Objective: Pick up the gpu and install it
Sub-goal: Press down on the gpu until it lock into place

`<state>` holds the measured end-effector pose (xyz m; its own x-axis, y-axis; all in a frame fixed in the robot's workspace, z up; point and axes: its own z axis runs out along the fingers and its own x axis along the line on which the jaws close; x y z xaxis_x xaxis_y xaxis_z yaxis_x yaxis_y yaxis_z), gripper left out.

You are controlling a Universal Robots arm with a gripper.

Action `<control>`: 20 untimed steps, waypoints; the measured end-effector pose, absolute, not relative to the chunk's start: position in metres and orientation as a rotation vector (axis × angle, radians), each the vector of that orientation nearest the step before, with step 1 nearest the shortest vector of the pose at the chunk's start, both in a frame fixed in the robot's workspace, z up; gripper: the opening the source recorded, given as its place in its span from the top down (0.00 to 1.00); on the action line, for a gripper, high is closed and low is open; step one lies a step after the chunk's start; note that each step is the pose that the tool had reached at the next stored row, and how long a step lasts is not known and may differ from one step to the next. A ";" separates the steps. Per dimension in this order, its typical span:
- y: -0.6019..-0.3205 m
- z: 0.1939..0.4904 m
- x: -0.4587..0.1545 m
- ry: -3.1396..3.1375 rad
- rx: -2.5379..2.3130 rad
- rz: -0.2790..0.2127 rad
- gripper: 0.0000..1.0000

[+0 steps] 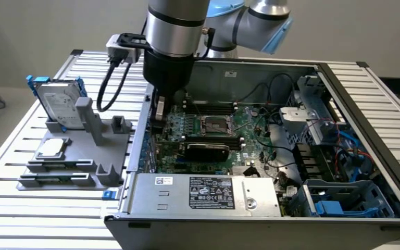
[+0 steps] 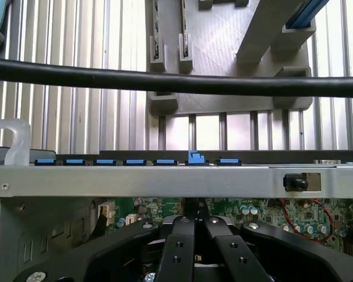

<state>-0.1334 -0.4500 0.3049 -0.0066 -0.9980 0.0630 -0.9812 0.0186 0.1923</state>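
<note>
Wrist view: the gripper [image 2: 194, 226] has its jaws fully closed with nothing visible between them, low inside the computer case [image 2: 165, 181] over the motherboard [image 2: 247, 211]. In the exterior view the graphics card [image 1: 203, 150] sits just below the gripper [image 1: 160, 121], apparently in its slot. If it is seated crooked, pressing could strain the one slot. One card, one hard drive [image 1: 55, 104], one gray rack [image 1: 75, 156].

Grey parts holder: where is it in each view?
Exterior view: grey parts holder on the slatted table, at the exterior view's left of the case wall.
Wrist view: grey parts holder beyond the case wall, behind the black cable.
Shared landmark: the case wall.
</note>
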 end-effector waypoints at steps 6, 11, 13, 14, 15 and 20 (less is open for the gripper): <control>-0.450 0.306 -0.129 -2.102 2.075 -0.138 0.89; -0.450 0.298 -0.129 -2.103 2.078 -0.134 0.89; -0.450 0.297 -0.129 -2.104 2.078 -0.133 0.89; -0.450 0.297 -0.129 -2.104 2.078 -0.133 0.89; -0.449 0.297 -0.129 -2.103 2.078 -0.133 0.89; -0.447 0.297 -0.129 -2.104 2.078 -0.133 0.89</control>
<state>-0.1293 -0.4474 0.2970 -0.0059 -0.9978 0.0656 -0.9816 0.0183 0.1903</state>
